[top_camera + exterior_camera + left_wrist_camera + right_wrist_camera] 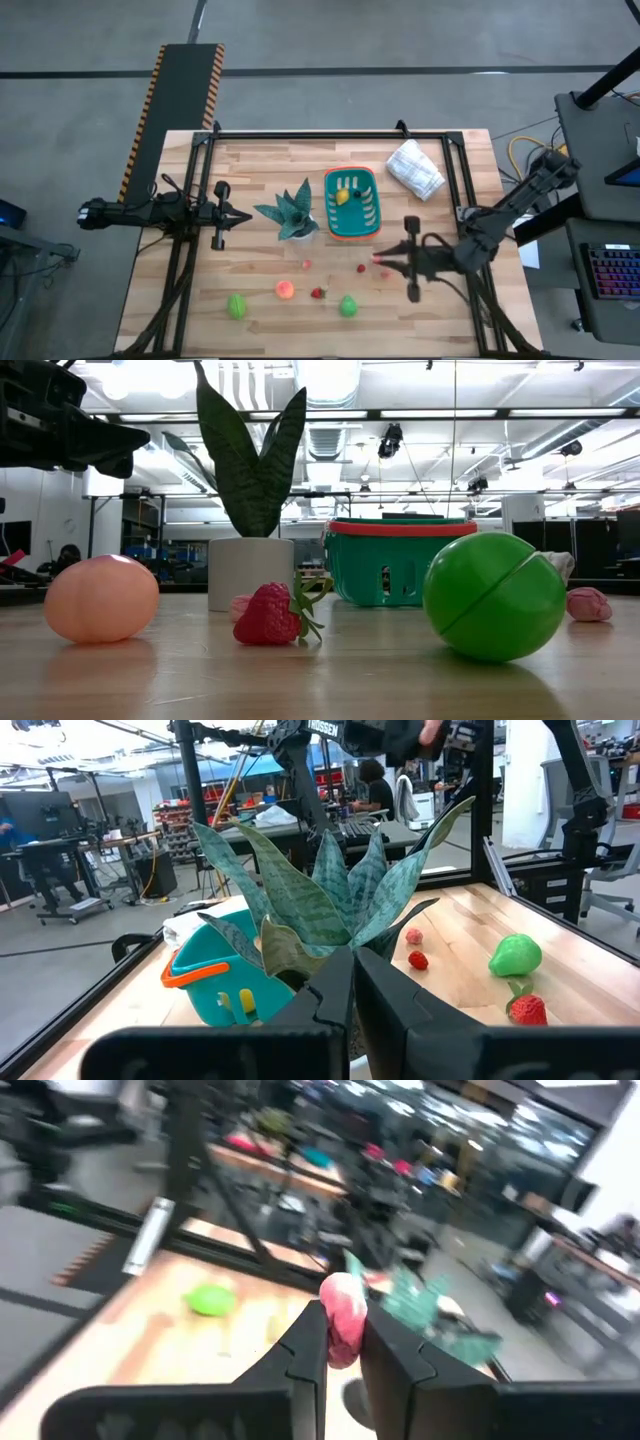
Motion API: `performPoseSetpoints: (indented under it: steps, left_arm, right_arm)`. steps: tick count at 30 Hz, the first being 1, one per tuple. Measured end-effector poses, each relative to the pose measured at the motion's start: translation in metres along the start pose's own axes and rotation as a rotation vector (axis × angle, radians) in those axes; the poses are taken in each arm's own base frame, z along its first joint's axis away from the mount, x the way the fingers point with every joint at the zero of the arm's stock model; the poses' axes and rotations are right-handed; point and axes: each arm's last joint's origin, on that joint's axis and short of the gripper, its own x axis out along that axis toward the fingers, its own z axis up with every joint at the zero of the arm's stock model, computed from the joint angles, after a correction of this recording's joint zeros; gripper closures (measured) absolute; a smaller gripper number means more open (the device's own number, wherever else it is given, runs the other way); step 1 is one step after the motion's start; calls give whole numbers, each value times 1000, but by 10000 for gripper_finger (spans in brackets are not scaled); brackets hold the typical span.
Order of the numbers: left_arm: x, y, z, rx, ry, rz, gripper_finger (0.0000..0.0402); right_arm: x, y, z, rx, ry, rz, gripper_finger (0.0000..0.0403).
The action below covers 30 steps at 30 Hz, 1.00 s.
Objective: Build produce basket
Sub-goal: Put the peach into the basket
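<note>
The teal basket (352, 203) with its orange band stands at the table's middle, a yellow piece (343, 196) inside it. Loose produce lies nearer the front edge: a green ball (236, 305), a peach-coloured piece (285, 290), a strawberry (318, 293), a green pear (347, 305) and two small red bits (361, 268). My right gripper (382, 260) hovers right of the basket's near corner, shut on a pink-red toy fruit (343, 1320). My left gripper (240, 216) waits shut at the left, pointing at the plant. My right gripper pinches the pink-red toy fruit's lower part (340, 1348) between its two fingers, at their free ends. The fingers lie about level and point toward the table's left. The fruit sticks out beyond the fingertips and is lifted clear of the table.
A spiky-leaved plant (290, 212) in a white pot stands just left of the basket, right in front of my left gripper. A white bag (414, 168) lies at the far right. A black frame (330, 133) runs along the table's edges.
</note>
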Motion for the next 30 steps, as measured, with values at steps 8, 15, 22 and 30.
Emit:
performPoseSetpoints:
  steps: [8,15,22,30]
  left_arm:
    - [0,0,0,0,0,0,402]
    - [0,0,0,0,0,0,402]
    - [0,0,0,0,-1,0,402]
    - [0,0,0,0,0,0,402]
  right_arm:
    - [24,-12,-25,37,150,-89,365]
    - [33,-28,-36,68,220,-146,365]
    - [39,-41,-45,140,270,-201,365]
    - [45,-56,-57,196,350,-216,365]
